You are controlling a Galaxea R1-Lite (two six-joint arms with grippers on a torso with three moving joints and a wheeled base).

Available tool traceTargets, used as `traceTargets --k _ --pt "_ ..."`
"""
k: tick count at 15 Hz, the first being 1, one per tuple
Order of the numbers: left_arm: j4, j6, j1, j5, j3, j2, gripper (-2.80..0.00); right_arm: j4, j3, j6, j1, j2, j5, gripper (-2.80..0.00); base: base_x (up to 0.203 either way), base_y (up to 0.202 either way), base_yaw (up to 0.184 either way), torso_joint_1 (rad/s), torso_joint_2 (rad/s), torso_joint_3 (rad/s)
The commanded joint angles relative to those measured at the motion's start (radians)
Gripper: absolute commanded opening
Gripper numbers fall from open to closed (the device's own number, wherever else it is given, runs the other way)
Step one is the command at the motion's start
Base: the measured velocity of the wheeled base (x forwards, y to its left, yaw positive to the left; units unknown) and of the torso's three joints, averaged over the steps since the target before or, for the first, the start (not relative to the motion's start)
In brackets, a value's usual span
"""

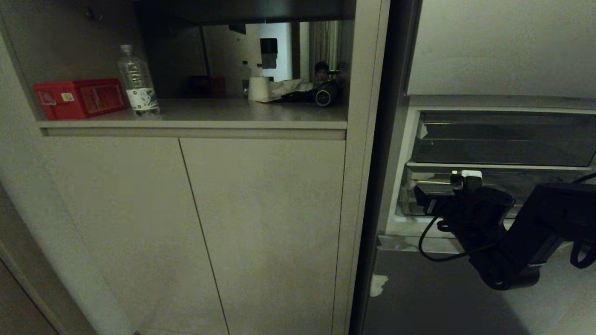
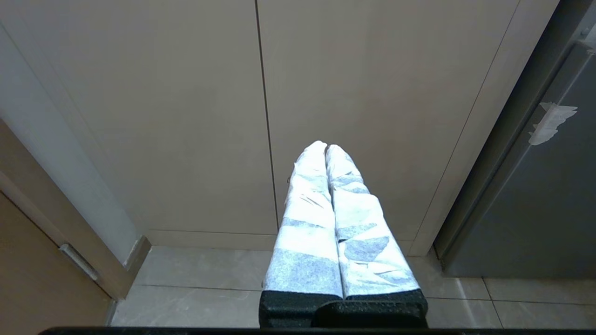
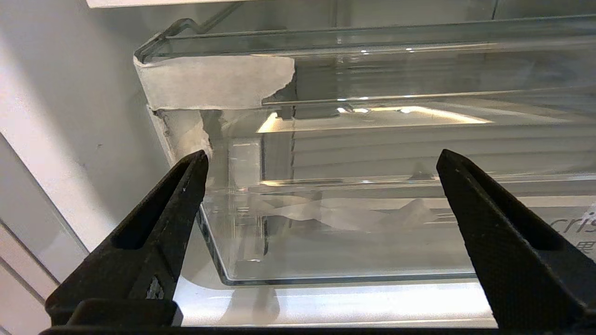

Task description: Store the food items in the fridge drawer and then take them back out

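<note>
Facing fridge drawer point(image 3: 354, 223) front, right gripper point(image 3: 321, 163) wide open, empty, just before taped corner.

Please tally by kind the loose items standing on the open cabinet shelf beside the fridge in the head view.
Red rectangular box: 1
Clear plastic water bottle with a label: 1
White cylindrical cup-like item: 1
Round black device at the shelf's far end: 1
Crumpled white paper or wrap: 1
Total: 5
</note>
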Motion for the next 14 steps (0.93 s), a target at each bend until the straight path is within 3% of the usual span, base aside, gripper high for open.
traceTargets --k 1,14 --pt "0.002 -0.001 0.000 0.000 -0.001 0.001 -2.80 -0.009 -0.001 0.000 0.000 0.002 -0.016 0.00 0.000 0.000 0.000 0.000 0.00 0.000" --pt "0.002 -0.001 0.000 0.000 -0.001 0.002 -2.80 -0.009 0.017 -0.018 0.014 -0.023 -0.021 0.00 0.000 0.000 0.000 0.000 0.00 0.000"
